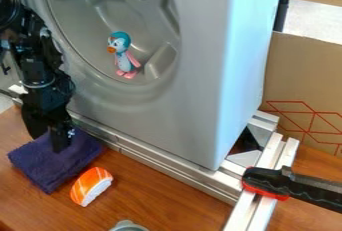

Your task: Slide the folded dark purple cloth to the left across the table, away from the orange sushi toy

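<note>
Wooden table (167,202) — cloth (48,167), toy sushi (90,186), metal rails (167,163)

One penguin (123,55), one cloth (41,167), one sushi (91,185), one clamp (307,187)

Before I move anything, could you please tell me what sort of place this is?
Probably a robotics lab or workshop. A black robot gripper hangs at a purple cloth, a clamp sits on metal rails, and a grey machine panel with a round hollow stands beside the wooden table.
</note>
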Robot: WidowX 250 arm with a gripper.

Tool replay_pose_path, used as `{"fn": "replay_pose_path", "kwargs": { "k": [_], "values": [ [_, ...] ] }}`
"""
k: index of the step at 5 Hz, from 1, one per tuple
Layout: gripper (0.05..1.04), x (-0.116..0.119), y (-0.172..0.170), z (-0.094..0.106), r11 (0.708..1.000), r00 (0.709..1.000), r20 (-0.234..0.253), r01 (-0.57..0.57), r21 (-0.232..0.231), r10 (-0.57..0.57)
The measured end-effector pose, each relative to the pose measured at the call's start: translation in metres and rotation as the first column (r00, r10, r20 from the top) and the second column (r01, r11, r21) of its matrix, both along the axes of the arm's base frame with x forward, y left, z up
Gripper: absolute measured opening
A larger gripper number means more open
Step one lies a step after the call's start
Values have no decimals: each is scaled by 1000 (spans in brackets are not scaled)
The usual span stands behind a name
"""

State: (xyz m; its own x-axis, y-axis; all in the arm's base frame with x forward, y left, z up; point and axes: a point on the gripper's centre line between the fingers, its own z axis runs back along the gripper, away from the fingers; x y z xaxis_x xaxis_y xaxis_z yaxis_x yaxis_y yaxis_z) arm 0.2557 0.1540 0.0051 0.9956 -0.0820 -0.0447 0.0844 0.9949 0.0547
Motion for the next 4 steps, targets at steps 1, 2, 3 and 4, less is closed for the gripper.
{"fn": "replay_pose_path", "kwargs": {
  "k": [1, 2, 3, 4],
  "values": [
    [1001, -1, -2, -9, 1000, 1000, -18, -6, -10, 5],
    [1001, 0, -2, -12, 1000, 1000, -11, -2, -11, 2],
    [1001, -4, -1, -23, 1000, 1000, -27, -4, -5, 4],
    [1001, -5, 3, -29, 1000, 999, -49, -17, 7, 18]
  ]
}}
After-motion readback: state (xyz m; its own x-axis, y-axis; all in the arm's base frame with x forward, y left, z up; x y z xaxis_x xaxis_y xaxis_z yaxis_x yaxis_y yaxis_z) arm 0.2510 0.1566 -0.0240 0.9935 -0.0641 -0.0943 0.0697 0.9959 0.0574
